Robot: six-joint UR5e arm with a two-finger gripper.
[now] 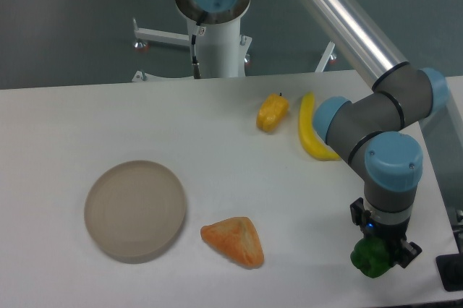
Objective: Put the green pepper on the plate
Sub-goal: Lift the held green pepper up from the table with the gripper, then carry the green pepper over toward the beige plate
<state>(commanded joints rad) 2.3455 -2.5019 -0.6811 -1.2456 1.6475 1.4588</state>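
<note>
The green pepper (370, 258) is right at my gripper, toward the right front. The gripper's black body comes down at a slant onto the pepper and covers its top. The fingers are hidden by the gripper body and the pepper, so I cannot make out whether they clamp it or whether the pepper rests on the table. The plate (134, 209), round and beige-grey, lies far to the left with nothing on it.
An orange triangular piece (235, 240) lies between plate and pepper. A small yellow-orange pepper (272, 113) and a banana (311, 137) lie further back, the banana partly behind my arm. The table's right edge is close to the gripper.
</note>
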